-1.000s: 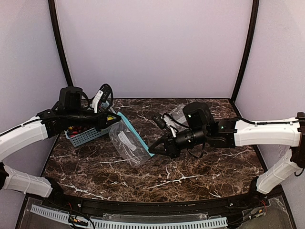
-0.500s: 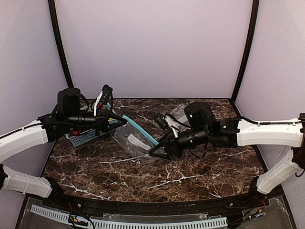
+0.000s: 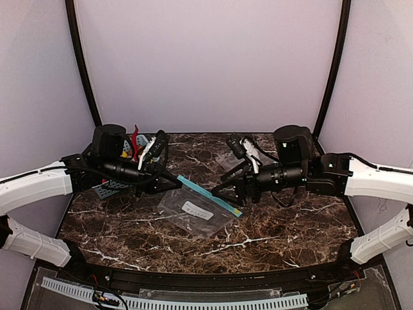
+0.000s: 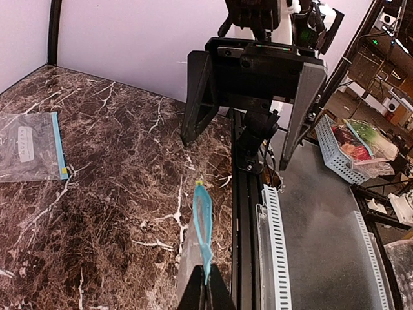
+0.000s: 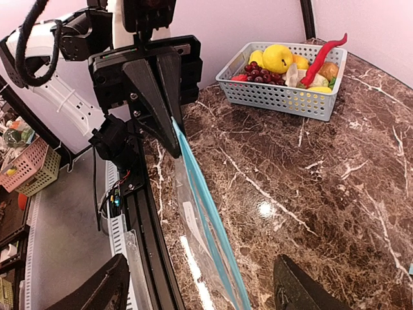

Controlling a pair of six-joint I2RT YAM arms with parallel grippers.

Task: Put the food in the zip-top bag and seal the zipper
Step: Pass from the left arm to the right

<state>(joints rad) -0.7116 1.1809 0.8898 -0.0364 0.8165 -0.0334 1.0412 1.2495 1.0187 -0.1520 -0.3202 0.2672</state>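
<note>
The clear zip-top bag [image 3: 197,212] hangs slack above the marble, its teal zipper [image 3: 210,194] running from the left gripper towards the right one. My left gripper [image 3: 173,183] is shut on the zipper's end [image 4: 204,226], as the left wrist view shows. My right gripper [image 3: 226,188] stands open, and the bag [image 5: 206,239] passes between its spread fingers [image 5: 97,290] untouched. The food, yellow lemons [image 5: 277,57], sits in the grey basket [image 5: 284,97], behind the left arm in the top view.
The basket [image 3: 113,187] also holds a red chili [image 5: 326,55] and dark grapes [image 5: 258,72]. A second clear bag [image 3: 232,158] lies flat at the back, under the right arm. The table's black front rail [image 3: 206,278] runs close below the bag.
The right gripper opened, let go of the bag and drew back to the right. The left gripper moved right with the zipper end, and the bag stayed hanging from it.
</note>
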